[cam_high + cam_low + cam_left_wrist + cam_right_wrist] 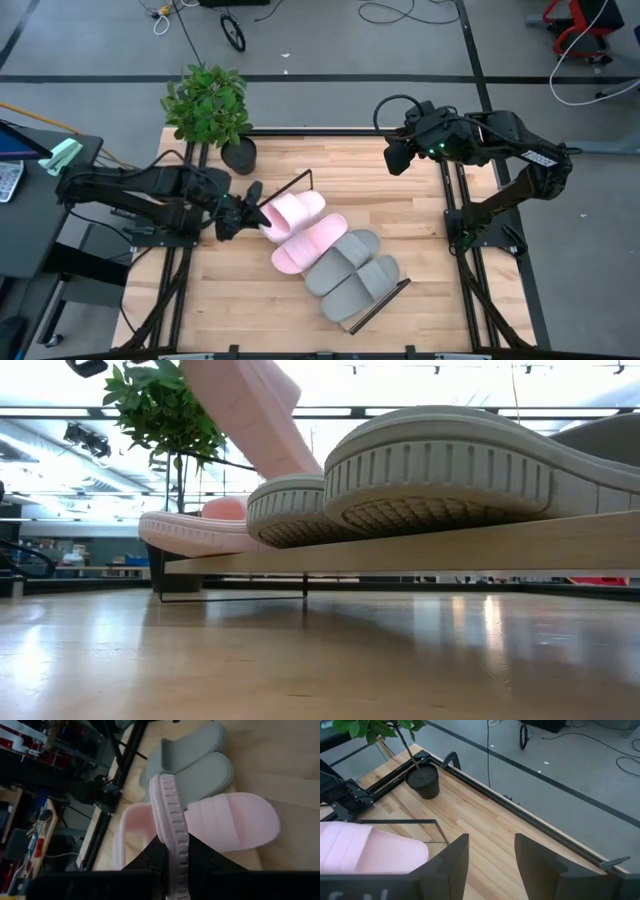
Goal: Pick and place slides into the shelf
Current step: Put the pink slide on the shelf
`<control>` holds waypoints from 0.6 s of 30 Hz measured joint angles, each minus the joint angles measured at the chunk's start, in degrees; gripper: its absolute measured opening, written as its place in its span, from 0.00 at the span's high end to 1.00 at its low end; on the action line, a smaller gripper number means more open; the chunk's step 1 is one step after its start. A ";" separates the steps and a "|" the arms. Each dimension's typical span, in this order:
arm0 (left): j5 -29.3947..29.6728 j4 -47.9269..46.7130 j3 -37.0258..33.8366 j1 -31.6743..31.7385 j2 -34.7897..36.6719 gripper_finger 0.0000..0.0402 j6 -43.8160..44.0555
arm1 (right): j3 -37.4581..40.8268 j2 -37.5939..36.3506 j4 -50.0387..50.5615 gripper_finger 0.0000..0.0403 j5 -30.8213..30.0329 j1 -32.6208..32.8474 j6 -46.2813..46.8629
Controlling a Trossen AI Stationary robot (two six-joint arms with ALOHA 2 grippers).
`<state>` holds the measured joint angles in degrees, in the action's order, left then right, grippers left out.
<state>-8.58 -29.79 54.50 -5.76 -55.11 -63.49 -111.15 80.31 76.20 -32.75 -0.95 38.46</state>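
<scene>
Mostly hidden under slides (345, 262), the shelf (378, 305) shows little; left gripper's (252, 211) jaws clamp pink slide (293, 212).

You have two light pink slides: one pink slide (296, 211) nearest the potted plant (208, 106), whose leaves are green above a black pot (240, 155), and a second pink slide (310, 243) one step farther from that plant. Beyond them lie two grey slides (352, 274), their soles ribbed along the edge and cross-hatched underneath in the low view. The shelf (420, 547) under them is pale wood with thin black frame ends. The left gripper (246, 208) and right gripper (398, 155) are dark, almost black. The table (420, 200) is light wood planks
</scene>
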 joint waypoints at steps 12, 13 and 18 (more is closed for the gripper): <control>0.27 2.44 -4.23 -0.41 0.02 0.89 -3.04 | 0.00 0.00 -0.02 0.59 0.02 0.00 -0.07; 0.43 2.44 -4.55 -0.39 0.02 0.89 -3.32 | 0.00 0.00 0.00 0.59 0.02 0.00 -0.07; 1.28 2.54 -6.41 -0.39 0.02 0.89 -4.34 | 0.00 0.00 0.00 0.59 0.11 0.00 -0.07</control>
<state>-7.30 -27.24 48.09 -6.15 -55.09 -67.82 -111.15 80.31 76.20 -32.64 -0.95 38.39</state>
